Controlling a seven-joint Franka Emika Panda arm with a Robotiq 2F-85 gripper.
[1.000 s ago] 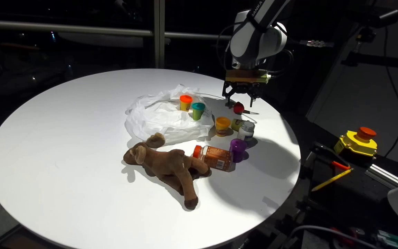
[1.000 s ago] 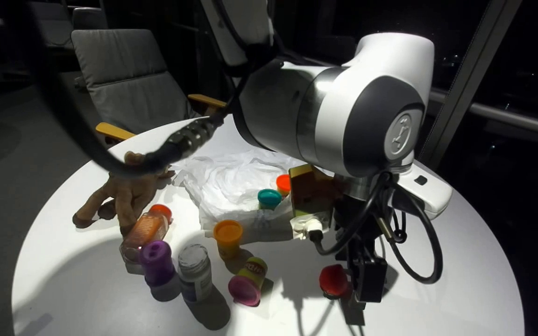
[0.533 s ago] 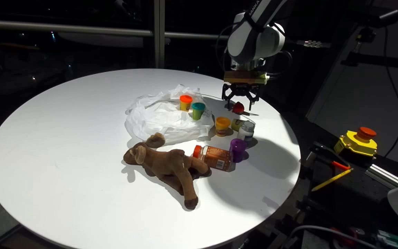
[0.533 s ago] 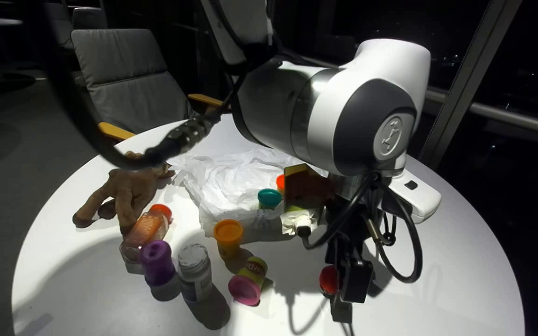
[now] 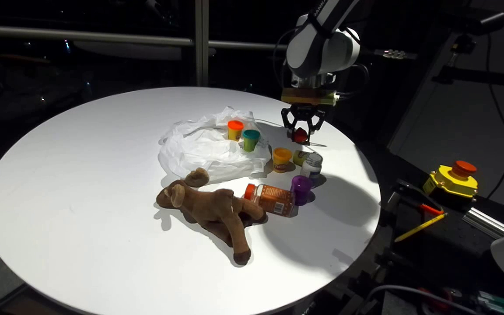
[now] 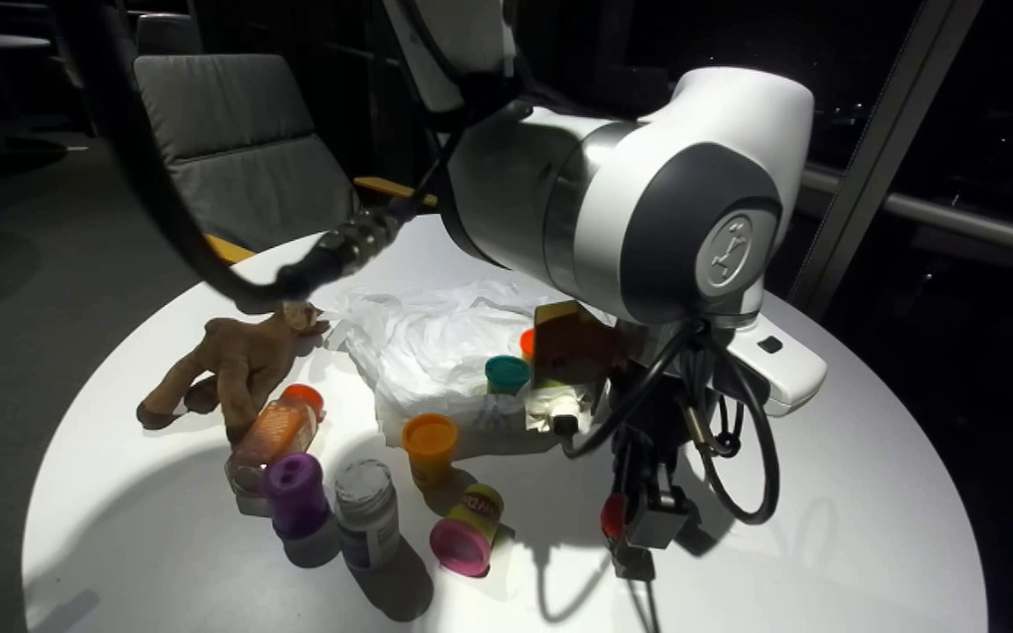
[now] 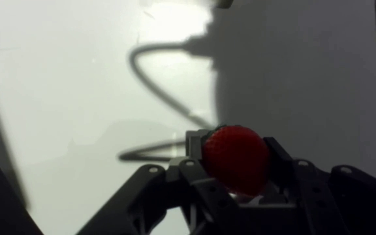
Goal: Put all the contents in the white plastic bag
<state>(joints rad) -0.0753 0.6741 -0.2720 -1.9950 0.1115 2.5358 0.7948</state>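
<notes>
Claw (image 5: 301, 141) pinching the red, dimpled strawberry-shaped toy (image 7: 235, 158) between both fingers. Clock centred on the thin, wrinkly white plastic bag (image 5: 201, 149) in an exterior view: claw at 3, brown floppy plush animal (image 5: 211, 205) sprawled at 6. Bag's rumpled, soft-folded. Yellow toy pot with orange lid (image 5: 235, 131) and green toy pot with teal lid (image 5: 251, 141) upright within its outline; inside or on top, can't tell.

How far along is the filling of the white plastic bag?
Done so far: the orange-lidded yellow pot and teal-lidded green pot, standing on or in the white plastic bag (unclear which).
In hand: the red strawberry-shaped object, held by the black gripper.
Left: the brown plush animal, orange-capped clear jar, purple container, whitish bottle, orange pot and pink-lidded yellow pot, on the table outside the bag.
</notes>
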